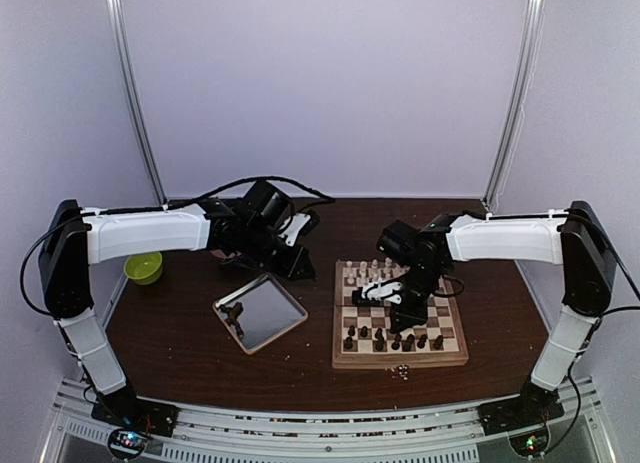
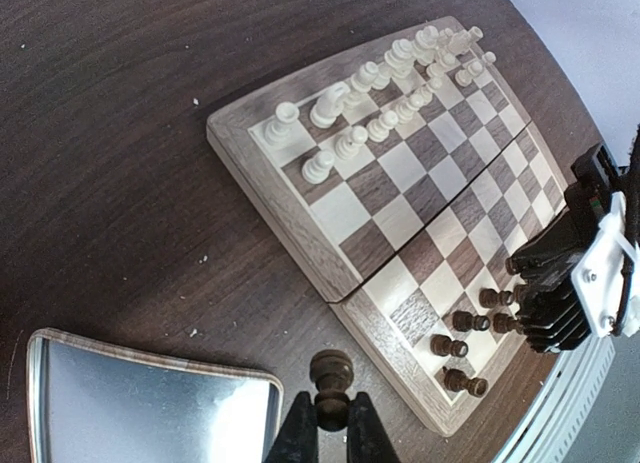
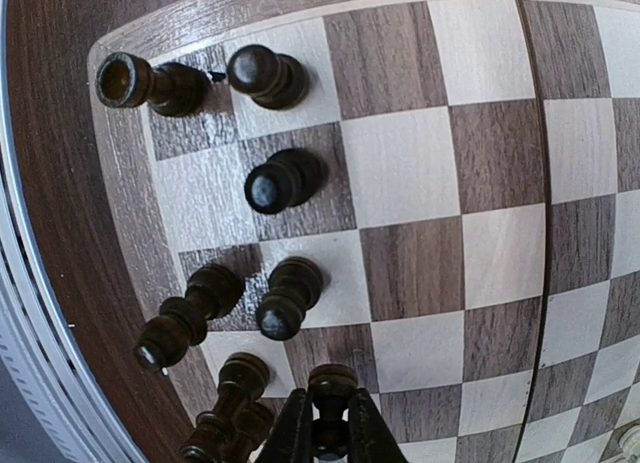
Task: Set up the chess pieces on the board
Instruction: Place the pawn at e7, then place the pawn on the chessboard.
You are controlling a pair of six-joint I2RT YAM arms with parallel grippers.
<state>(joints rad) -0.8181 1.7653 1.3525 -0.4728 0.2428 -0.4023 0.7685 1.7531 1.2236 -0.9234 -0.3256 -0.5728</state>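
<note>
The board [image 2: 262,195] lies on the right half of the dark bench [image 1: 180,333], with a square silver tray [image 1: 262,311] near its left side and a small green bowl [image 1: 143,267] further left. The cream chess pieces [image 2: 284,115] fill two rows along the board's far edge. The dark pieces [image 3: 281,179] stand in a looser group on the two near rows, with several squares there bare. The left gripper [image 2: 330,411] is clamped on a dark pawn [image 2: 331,373], held upright by its head between the two black fingers. It sits over bare bench, between the tray's corner and the board's left rim. The right gripper [image 3: 327,408] is over the near rows of the board, among the dark pieces, with its fingers closed around another dark piece [image 3: 331,385]. That piece is seen from above, so its kind is hard to make out, and I cannot tell whether its base touches the square below. Two dark pieces stand close to the left of these fingers, by the board's near rim.
</note>
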